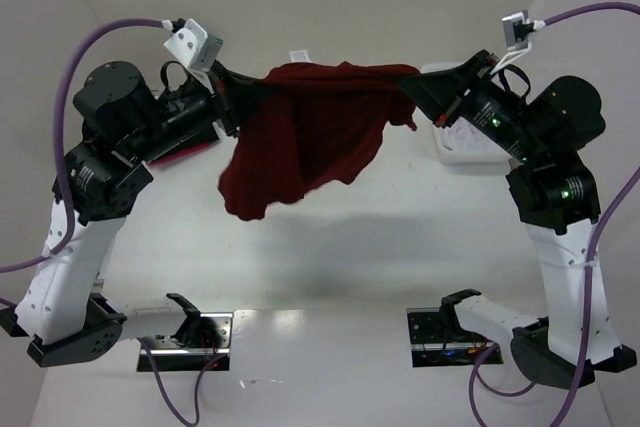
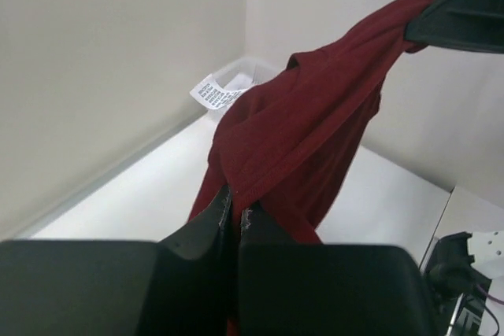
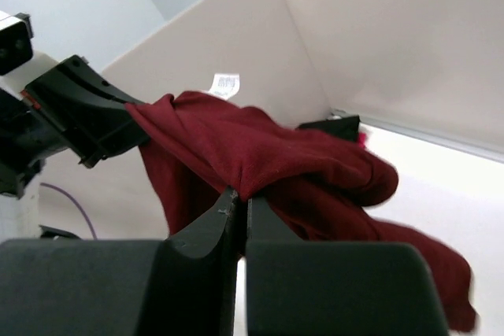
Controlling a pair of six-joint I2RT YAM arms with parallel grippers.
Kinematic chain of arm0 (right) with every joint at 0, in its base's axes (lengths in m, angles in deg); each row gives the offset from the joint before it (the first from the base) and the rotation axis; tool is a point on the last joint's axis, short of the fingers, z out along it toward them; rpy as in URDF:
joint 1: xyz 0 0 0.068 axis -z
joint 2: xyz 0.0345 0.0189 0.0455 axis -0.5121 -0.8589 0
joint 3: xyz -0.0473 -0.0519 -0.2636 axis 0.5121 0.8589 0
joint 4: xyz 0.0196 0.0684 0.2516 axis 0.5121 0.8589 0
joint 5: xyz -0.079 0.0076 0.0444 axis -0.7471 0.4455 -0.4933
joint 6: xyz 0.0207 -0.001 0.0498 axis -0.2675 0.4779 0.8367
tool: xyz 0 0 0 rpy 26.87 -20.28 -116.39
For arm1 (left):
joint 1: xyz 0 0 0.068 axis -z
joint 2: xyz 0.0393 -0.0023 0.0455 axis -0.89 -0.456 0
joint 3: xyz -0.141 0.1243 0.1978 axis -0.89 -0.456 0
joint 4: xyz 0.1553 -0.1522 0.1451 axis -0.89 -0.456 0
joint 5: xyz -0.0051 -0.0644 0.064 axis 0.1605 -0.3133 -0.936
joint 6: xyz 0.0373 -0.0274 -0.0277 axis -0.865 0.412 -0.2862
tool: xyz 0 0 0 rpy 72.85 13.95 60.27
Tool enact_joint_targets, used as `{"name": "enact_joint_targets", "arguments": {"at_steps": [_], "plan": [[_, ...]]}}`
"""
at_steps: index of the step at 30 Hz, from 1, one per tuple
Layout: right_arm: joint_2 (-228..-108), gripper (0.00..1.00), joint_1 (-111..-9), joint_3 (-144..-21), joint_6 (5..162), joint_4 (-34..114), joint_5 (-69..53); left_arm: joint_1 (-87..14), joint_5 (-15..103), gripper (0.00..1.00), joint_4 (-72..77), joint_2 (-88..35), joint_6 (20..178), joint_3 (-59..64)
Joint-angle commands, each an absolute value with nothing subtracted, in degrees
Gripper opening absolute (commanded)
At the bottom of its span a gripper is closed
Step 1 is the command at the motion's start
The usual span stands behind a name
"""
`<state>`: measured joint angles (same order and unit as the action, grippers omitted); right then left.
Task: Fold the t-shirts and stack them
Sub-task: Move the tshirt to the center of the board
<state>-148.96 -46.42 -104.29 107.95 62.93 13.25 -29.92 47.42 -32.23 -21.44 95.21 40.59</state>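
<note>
A large dark maroon t-shirt (image 1: 310, 132) hangs in the air, stretched between both grippers above the back of the table. My left gripper (image 1: 232, 87) is shut on one upper corner, and the cloth is pinched between its tips (image 2: 236, 212). My right gripper (image 1: 412, 85) is shut on the other corner (image 3: 242, 198). The shirt's lower part sags in loose folds toward the left (image 1: 250, 202). Its white care label (image 1: 300, 55) sticks up at the top edge. A folded black shirt (image 3: 335, 125) with a bit of pink (image 3: 362, 138) beside it lies on the table to the left of the maroon cloth.
A white bin (image 1: 462, 152) stands at the back right, partly behind the right arm. White walls close the table at the back and on both sides. Two black holders (image 1: 185, 325) (image 1: 450, 322) with cables sit at the near edge.
</note>
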Motion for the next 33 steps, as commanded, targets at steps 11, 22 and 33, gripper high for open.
{"name": "enact_joint_targets", "arguments": {"at_steps": [11,22,33], "plan": [[-141.52,0.00,-44.08,-99.14,102.06,64.76,0.41,-32.37,51.19,0.00,-31.51,-9.96,98.23,28.51],[-137.82,0.00,-44.08,-94.52,99.10,71.21,-13.92,-32.37,62.92,0.00,-30.12,-12.22,99.37,20.13],[-139.12,0.00,-44.08,-96.71,97.82,72.30,-26.14,-30.61,81.56,0.00,-23.95,-18.01,102.02,14.44]]}}
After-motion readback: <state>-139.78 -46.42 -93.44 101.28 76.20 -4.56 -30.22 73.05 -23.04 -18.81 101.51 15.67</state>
